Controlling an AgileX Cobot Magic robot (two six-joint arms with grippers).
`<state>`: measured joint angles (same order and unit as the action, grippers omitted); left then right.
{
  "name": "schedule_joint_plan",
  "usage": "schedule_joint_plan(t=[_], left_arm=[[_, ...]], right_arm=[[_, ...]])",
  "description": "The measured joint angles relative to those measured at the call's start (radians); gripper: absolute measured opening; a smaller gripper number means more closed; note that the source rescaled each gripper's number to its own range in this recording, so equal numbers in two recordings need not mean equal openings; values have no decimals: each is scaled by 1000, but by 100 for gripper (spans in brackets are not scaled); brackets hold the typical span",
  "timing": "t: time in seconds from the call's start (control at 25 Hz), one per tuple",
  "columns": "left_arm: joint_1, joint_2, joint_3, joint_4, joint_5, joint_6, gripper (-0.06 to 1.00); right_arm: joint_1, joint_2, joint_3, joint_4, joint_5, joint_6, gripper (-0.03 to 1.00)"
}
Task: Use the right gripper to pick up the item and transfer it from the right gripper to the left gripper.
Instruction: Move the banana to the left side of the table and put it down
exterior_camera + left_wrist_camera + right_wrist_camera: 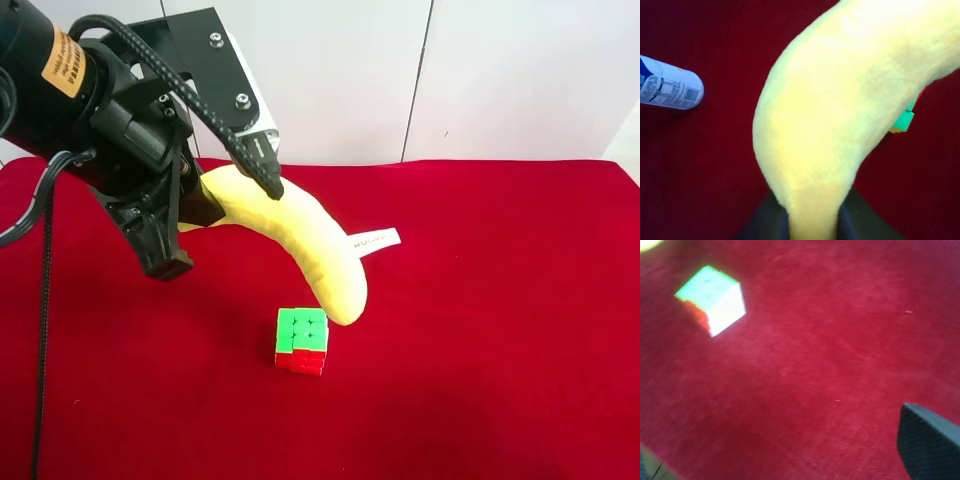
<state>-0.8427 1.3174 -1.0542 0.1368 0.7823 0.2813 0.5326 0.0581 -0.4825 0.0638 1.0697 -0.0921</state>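
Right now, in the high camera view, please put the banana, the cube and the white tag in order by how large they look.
1. The banana, by far the largest, even with one end hidden.
2. The cube.
3. The white tag, a thin strip and the smallest.

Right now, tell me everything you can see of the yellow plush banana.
The yellow soft plush banana is a long, curved, fuzzy fabric toy with a small white fabric tag sticking out of its side. The black left tool with the orange rectangular label is clamped on it near one end. The free end droops toward the green-and-red puzzle cube on the red cloth; whether they touch I cannot tell. No stem tip shows.
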Motion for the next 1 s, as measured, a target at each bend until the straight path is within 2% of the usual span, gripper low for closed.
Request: schedule_joint_plan(t=[0.16, 0.28, 0.48, 0.72, 0.84, 1.0], left_arm=[[29, 0, 0, -1, 4, -60, 0], [107, 0, 0, -1, 6, -84, 0], [320, 3, 1, -29, -14, -76, 0], [570, 78, 1, -232, -66, 73, 0], [649, 147, 2, -302, -90, 115, 0], [705, 237, 55, -332, -151, 136, 0]], right_arm=[[-138, -59, 0, 0, 0, 1, 100], [-206, -60, 0, 0, -3, 1, 100], [-217, -60, 0, 2, -3, 1, 100], [-217, -60, 0, 2, -3, 1, 100], [-217, -60, 0, 2, -3, 1, 100], [-217, -60, 0, 2, -3, 1, 100]])
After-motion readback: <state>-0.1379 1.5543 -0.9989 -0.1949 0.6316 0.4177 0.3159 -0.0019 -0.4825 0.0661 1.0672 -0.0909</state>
